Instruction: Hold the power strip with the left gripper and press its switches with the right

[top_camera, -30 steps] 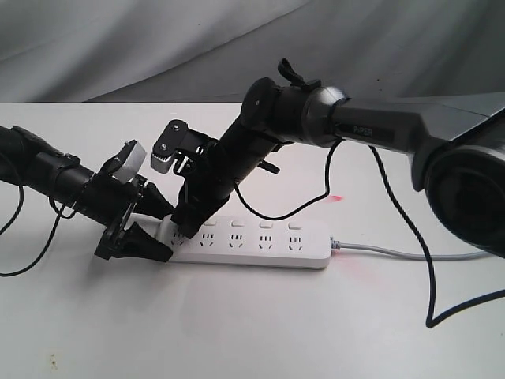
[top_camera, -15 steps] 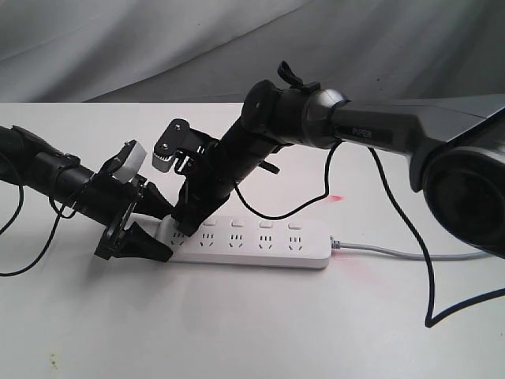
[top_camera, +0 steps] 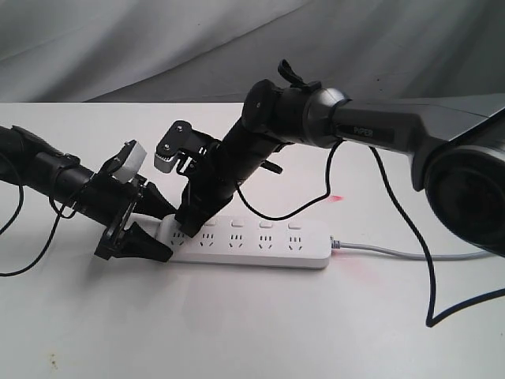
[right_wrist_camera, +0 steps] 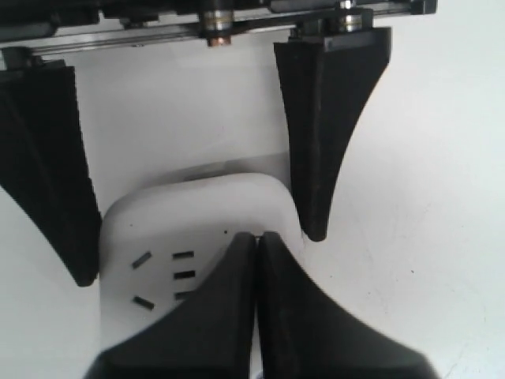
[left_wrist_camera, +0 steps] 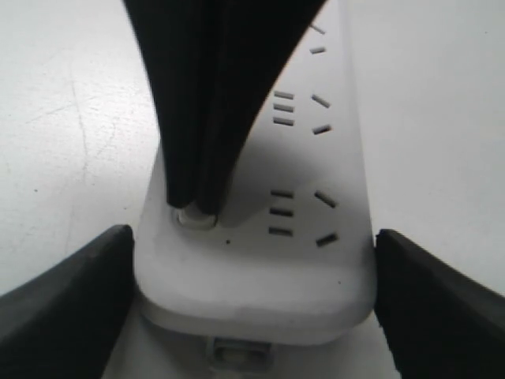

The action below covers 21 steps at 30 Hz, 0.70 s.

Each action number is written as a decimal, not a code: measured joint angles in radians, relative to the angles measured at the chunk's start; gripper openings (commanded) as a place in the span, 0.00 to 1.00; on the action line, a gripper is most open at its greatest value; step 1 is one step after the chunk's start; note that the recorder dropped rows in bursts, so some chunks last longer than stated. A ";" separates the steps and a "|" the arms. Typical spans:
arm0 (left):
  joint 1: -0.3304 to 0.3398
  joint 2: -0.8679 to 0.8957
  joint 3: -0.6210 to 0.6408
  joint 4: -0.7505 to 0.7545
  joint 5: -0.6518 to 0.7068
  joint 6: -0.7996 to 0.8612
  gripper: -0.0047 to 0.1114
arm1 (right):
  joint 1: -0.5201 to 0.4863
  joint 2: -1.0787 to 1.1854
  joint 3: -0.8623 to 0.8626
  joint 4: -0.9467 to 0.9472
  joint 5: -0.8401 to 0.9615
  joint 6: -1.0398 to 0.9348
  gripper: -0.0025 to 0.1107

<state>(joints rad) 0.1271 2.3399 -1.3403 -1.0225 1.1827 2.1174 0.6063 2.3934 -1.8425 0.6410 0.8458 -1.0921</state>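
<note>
The white power strip (top_camera: 260, 245) lies flat on the table, its switches (top_camera: 266, 225) in a row along the far side. My left gripper (top_camera: 158, 229) is shut on the strip's left end; in the left wrist view its fingers (left_wrist_camera: 75, 292) press both sides of the strip (left_wrist_camera: 260, 284). My right gripper (top_camera: 183, 227) is shut, its joined tips down on the leftmost switch (left_wrist_camera: 185, 219). In the right wrist view the right gripper (right_wrist_camera: 256, 237) meets the strip (right_wrist_camera: 181, 213) between the left gripper's two fingers (right_wrist_camera: 323, 134).
A thin grey cord (top_camera: 402, 254) runs off the strip's right end. Loose black cables (top_camera: 430, 312) loop over the table at the right and another at the far left (top_camera: 12, 237). A red light spot (top_camera: 338, 197) shows behind the strip. A grey cloth backdrop stands behind.
The right arm's wrist has shifted very slightly; its shut tips stay on the leftmost switch. The left gripper and the strip have not moved.
</note>
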 measured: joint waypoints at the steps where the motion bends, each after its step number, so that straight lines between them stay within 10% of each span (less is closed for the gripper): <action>1: 0.000 0.000 0.000 0.000 0.000 0.000 0.43 | 0.000 0.000 0.002 0.002 0.000 0.000 0.02; 21: 0.000 0.000 0.000 0.003 0.000 0.000 0.43 | 0.030 0.013 0.006 0.004 -0.064 0.035 0.02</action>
<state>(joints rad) 0.1271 2.3399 -1.3403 -1.0199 1.1827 2.1174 0.6361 2.4059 -1.8362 0.6448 0.7821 -1.0573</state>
